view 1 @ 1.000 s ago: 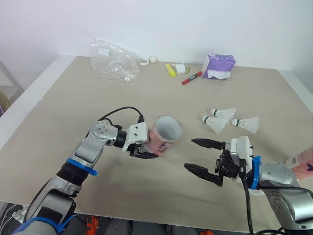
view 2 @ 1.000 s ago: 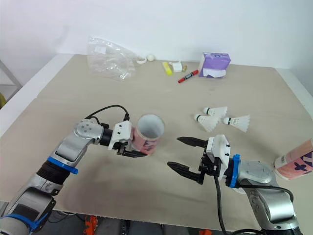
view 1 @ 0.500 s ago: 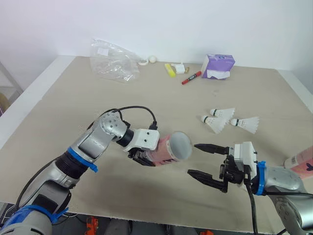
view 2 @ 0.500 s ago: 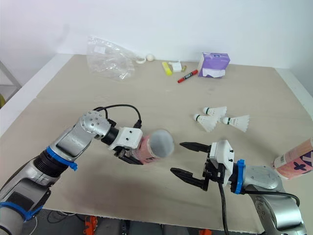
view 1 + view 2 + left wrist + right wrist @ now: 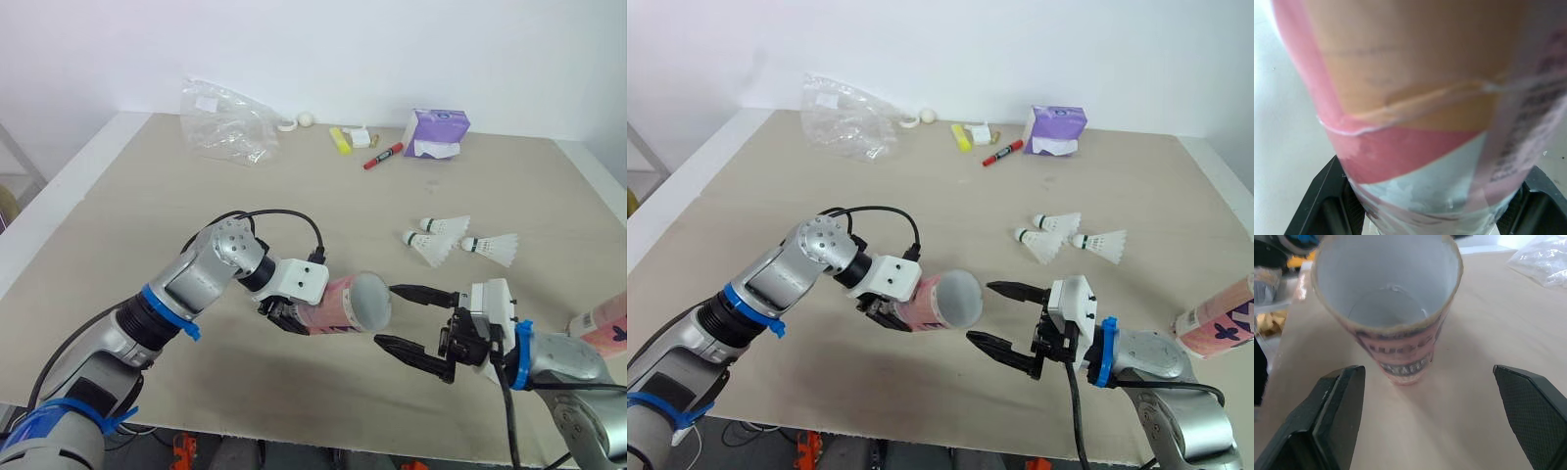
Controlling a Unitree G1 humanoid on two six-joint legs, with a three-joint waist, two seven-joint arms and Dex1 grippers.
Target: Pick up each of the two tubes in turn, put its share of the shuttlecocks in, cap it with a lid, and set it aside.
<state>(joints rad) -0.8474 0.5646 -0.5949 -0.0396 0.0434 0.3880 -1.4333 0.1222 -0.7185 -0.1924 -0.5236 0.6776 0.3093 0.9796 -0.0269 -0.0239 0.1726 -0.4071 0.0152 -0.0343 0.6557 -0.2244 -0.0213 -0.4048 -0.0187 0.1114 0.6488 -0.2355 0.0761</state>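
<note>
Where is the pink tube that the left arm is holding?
In the head views, the pink tube lies sideways in the left end effector near the table's front edge, its open mouth pointing at the open right end effector.

"Supporting surface?"

"Beige table (image 5: 118, 225). Along its far edge: clear plastic bag (image 5: 227, 122), white ball (image 5: 307, 118), yellow block (image 5: 341, 140), red marker (image 5: 385, 156), purple pack (image 5: 438, 133)."

"Right side?"

"Three shuttlecocks (image 5: 429, 247) lying close together. Pink tube (image 5: 1218, 328) at the right edge, apart from them."
</note>
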